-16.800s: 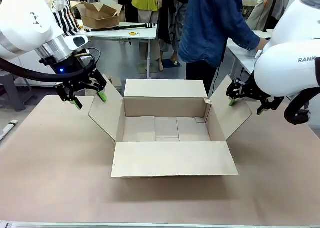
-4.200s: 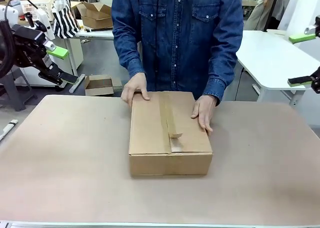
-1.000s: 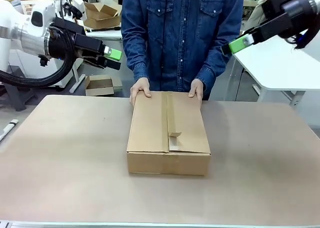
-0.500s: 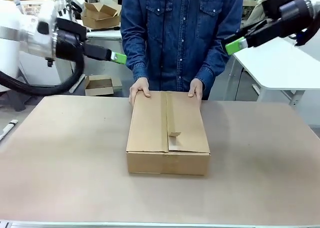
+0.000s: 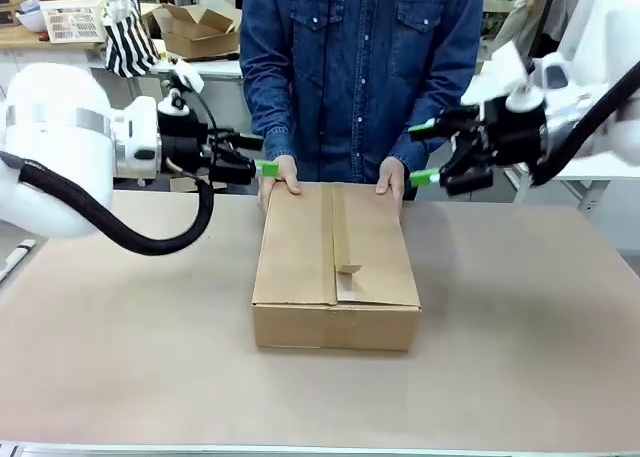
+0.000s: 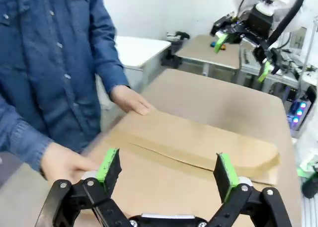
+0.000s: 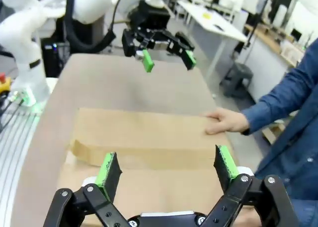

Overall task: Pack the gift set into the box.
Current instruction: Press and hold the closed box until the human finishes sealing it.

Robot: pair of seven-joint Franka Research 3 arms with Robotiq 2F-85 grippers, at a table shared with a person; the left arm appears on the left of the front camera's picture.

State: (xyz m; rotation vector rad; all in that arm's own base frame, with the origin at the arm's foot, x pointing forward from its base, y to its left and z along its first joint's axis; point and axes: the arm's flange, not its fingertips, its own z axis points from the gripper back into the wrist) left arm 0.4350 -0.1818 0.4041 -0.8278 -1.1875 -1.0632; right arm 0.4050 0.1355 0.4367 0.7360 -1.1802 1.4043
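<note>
Flanking the box (image 5: 336, 267), closed mid-table with the person's hands (image 5: 279, 176) on its far edge, our left gripper (image 5: 262, 166) and right gripper (image 5: 425, 153) hover open, empty; sealing's probably next.

A white lattice-sided crate (image 5: 76, 15), a black-and-white striped bag (image 5: 132, 43) and a smaller open cardboard box (image 5: 203, 27) are seen behind.

The left hand (image 5: 262, 153) reaches in level from its own side, fingers spread wide, green pads (image 6: 108, 164) well apart; the right hand (image 5: 424, 153) mirrors it from the opposite side, likewise spread wide, one finger above the other; both wrists look roughly horizontal, and the two hands point toward each other.
</note>
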